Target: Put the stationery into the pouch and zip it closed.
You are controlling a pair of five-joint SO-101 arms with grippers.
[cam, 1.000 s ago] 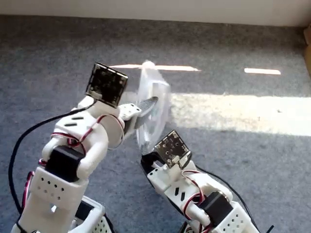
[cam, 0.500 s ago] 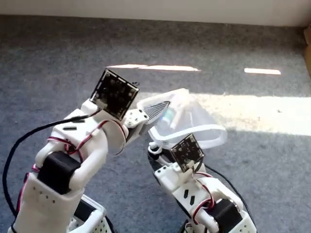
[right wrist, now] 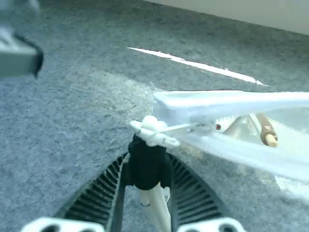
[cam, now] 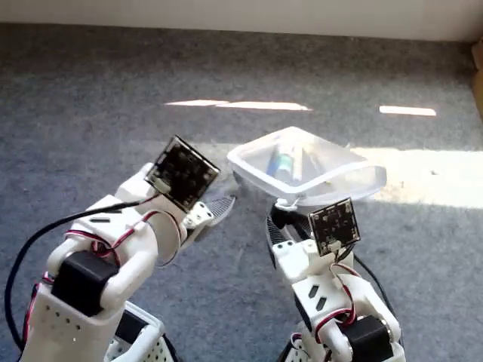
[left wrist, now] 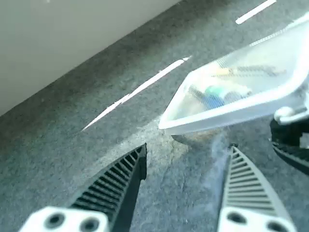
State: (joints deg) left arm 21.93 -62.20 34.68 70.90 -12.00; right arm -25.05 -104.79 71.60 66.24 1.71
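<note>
A translucent pouch (cam: 306, 172) lies nearly flat just above the grey carpet, with stationery (cam: 284, 163) inside it, among it a blue-green item (left wrist: 216, 94) and a tan pen (right wrist: 265, 130). My right gripper (cam: 281, 219) is at the pouch's near edge, shut on the black zipper pull (right wrist: 146, 164) with its white cord knot (right wrist: 152, 131). My left gripper (cam: 219, 205) stands open to the left of the pouch, apart from it. Between its fingers (left wrist: 118, 186) is only carpet, with the pouch (left wrist: 241, 89) beyond them.
Grey carpet (cam: 113, 90) lies all around, with bright sunlit patches (cam: 423, 177) to the right of the pouch. A pale wall (cam: 241, 13) runs along the far edge.
The left gripper has drawn back from the pouch. The pouch swung from upright to nearly flat and shifted right with the right gripper.
</note>
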